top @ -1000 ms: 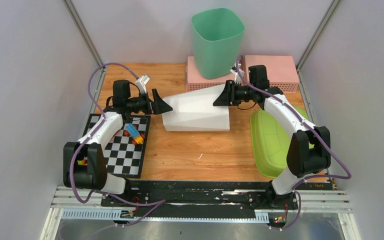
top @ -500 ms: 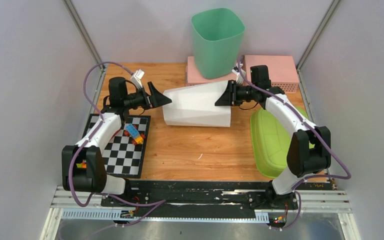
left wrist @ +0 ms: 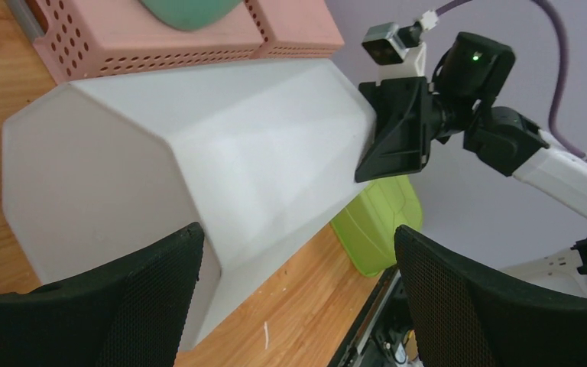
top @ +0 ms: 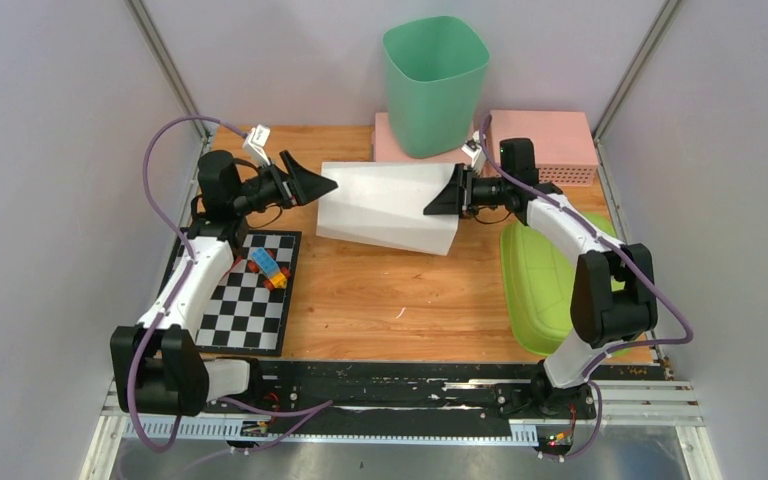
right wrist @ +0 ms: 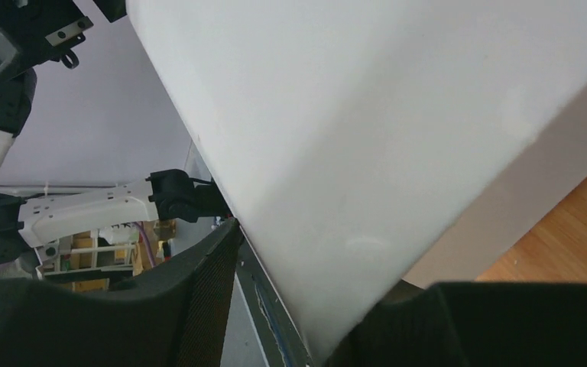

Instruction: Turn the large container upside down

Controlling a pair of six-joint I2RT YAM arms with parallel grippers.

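Note:
The large white container (top: 388,205) lies on its side and tilted, lifted off the wooden table between my two grippers. My left gripper (top: 326,186) is at its left end with the jaws wide open. In the left wrist view (left wrist: 298,233) the container (left wrist: 199,153) sits ahead of them, its lower corner by the left finger (left wrist: 122,298). My right gripper (top: 434,200) is at the right end. In the right wrist view (right wrist: 313,260) an edge of the container (right wrist: 367,115) is wedged between its two fingers.
A green bin (top: 435,85) stands on a pink perforated crate (top: 550,140) at the back. A lime-green tray (top: 545,285) lies on the right. A checkerboard (top: 250,300) with toy bricks (top: 268,267) lies on the left, under my left arm.
The container has come up off the table and tipped, its left end rising. My left gripper moved up and back with it. My right gripper stayed at the right end.

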